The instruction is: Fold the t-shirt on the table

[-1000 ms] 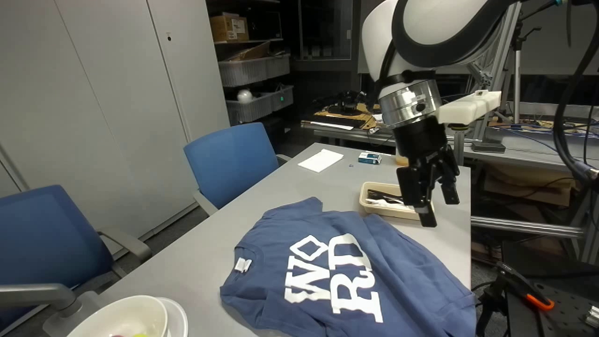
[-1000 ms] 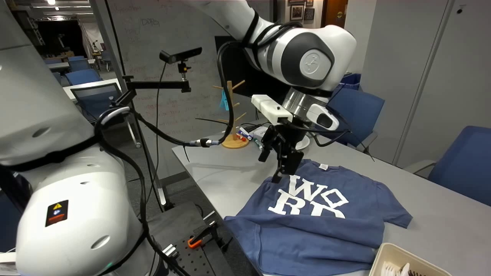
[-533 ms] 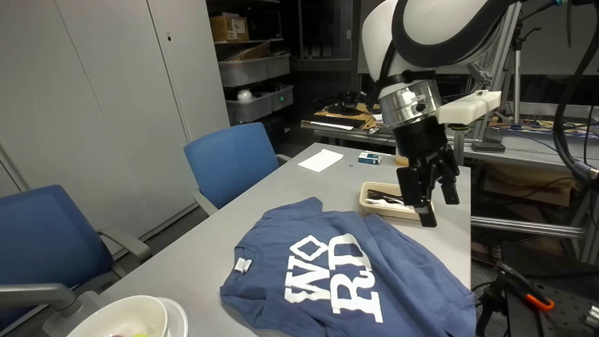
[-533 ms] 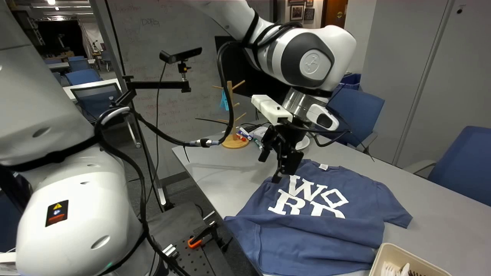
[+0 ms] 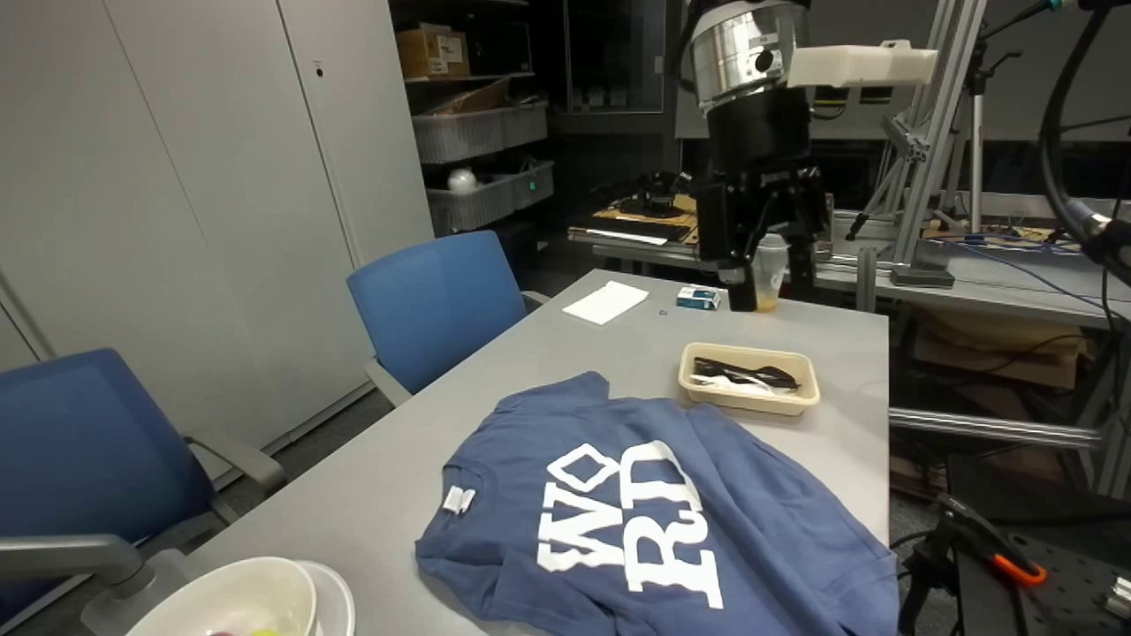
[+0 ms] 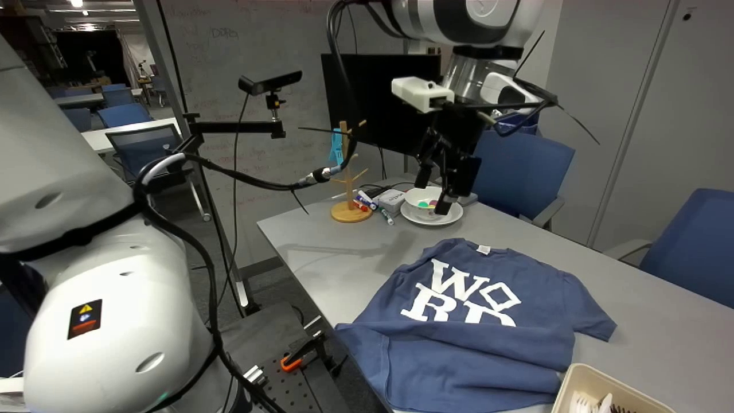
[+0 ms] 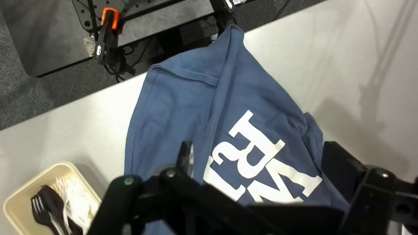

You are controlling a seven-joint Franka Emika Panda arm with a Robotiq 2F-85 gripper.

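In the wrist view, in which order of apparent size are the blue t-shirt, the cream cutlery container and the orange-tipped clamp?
1. Blue t-shirt
2. Cream cutlery container, partly cut off by the picture's edge
3. Orange-tipped clamp

T-shirt (image 6: pixel 470 347) on table (image 6: pixel 344 264); lies between tray (image 5: pixel 751 404) (cutlery (image 5: pixel 749 374) inside) and bowl (image 6: pixel 420 212); bowl on plate (image 6: pixel 454 217).

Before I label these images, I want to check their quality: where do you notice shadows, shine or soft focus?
Wrist view: a soft-edged shadow on the table beside the t-shirt, the near gripper slightly out of focus; in an exterior view, a bright gleam on the metal wrist collar, and gloom around the plastic bins.
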